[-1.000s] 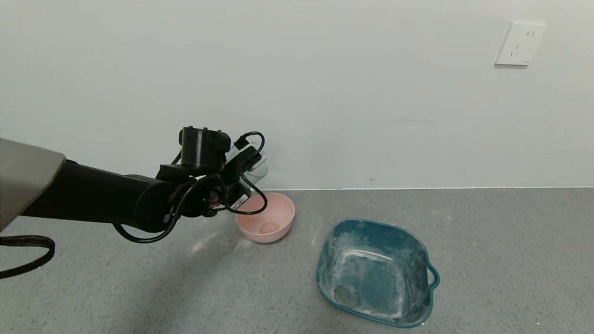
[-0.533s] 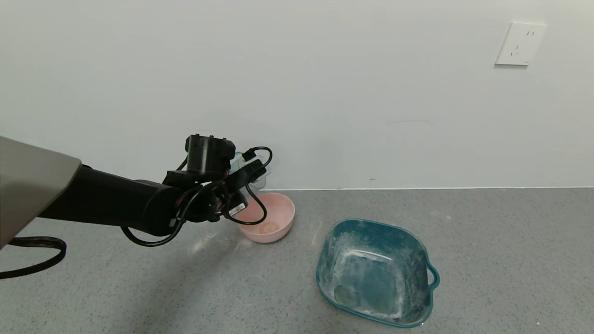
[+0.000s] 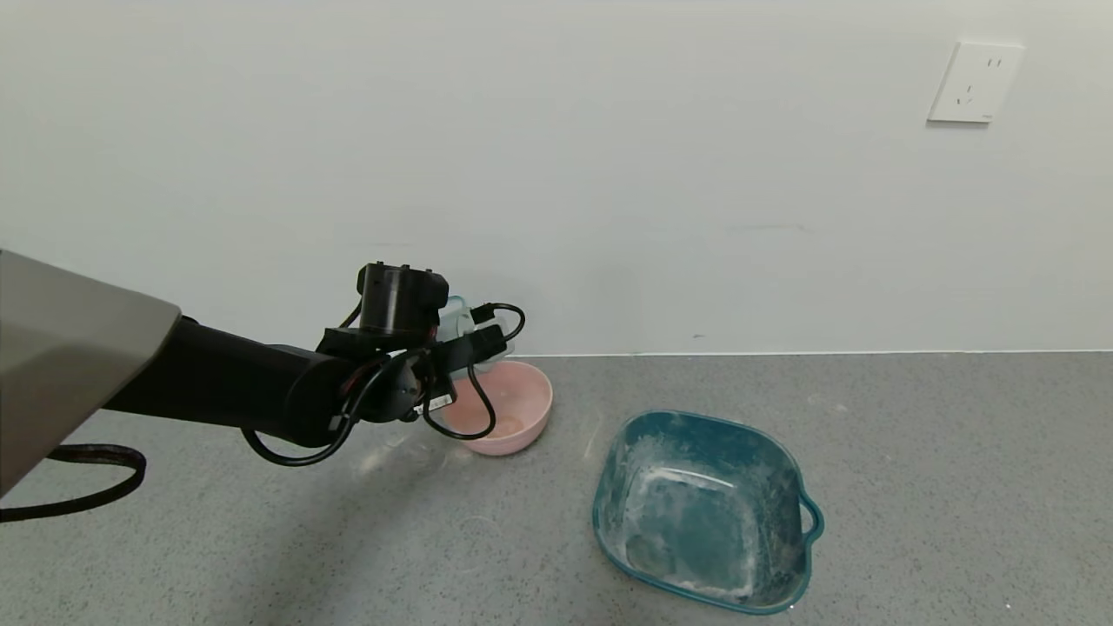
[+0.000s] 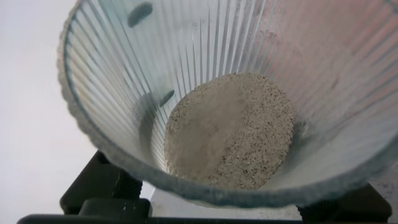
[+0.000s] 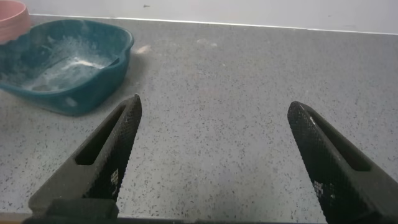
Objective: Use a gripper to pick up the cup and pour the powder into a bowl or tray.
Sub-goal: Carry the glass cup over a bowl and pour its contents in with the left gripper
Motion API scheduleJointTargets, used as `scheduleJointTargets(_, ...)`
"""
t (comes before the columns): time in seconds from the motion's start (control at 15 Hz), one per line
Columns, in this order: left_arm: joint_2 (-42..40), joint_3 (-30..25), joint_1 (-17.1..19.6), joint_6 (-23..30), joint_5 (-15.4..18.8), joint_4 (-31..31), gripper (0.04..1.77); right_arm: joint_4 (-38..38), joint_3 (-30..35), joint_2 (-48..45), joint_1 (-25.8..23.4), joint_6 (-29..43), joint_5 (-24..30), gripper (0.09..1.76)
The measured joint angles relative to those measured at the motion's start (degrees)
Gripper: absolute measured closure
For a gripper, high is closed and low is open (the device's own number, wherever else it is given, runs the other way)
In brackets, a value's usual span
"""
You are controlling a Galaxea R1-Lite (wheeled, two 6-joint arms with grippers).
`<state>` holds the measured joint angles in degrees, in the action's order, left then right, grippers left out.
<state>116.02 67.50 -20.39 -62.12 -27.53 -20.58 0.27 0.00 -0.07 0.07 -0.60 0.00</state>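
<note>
My left gripper [image 3: 478,341] is shut on the cup [image 3: 456,317], a ribbed translucent tumbler. It holds the cup in the air just above the near-left rim of the pink bowl [image 3: 517,404]. In the left wrist view the cup [image 4: 124,93] fills the frame, and greyish-white powder [image 4: 230,130] lies on its bottom. The black fingers [image 4: 99,186] grip it from both sides. The teal tray [image 3: 704,509], smeared with white powder, sits to the right of the bowl. My right gripper [image 5: 217,155] is open and empty low over the floor, out of the head view.
The grey speckled floor [image 3: 939,469] meets a white wall behind the bowl. A wall socket [image 3: 974,83] is at the upper right. The right wrist view shows the tray [image 5: 62,68] and the edge of the bowl [image 5: 12,15] farther off.
My left gripper has moved right and down with the cup, closer to the pink bowl. The bowl and tray have not moved.
</note>
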Motion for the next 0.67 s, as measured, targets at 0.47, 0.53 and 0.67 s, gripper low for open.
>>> scheduleJointTargets(0.47, 0.96, 0.20, -0.30, -8.80, -1.88, -0.09, 0.51, -0.02, 0.00, 0.00, 0.00, -0.02, -0.02, 0.14)
scheduleJointTargets(0.53, 1.01, 0.24, -0.30, -10.23, -2.57, -0.09, 0.51, 0.00, 0.00, 0.00, 0.00, -0.02, 0.00, 0.14)
scheduleJointTargets(0.67, 1.01, 0.44, -0.33, -12.30, -3.25, -0.09, 0.51, -0.02, 0.00, 0.00, 0.00, -0.02, -0.02, 0.14)
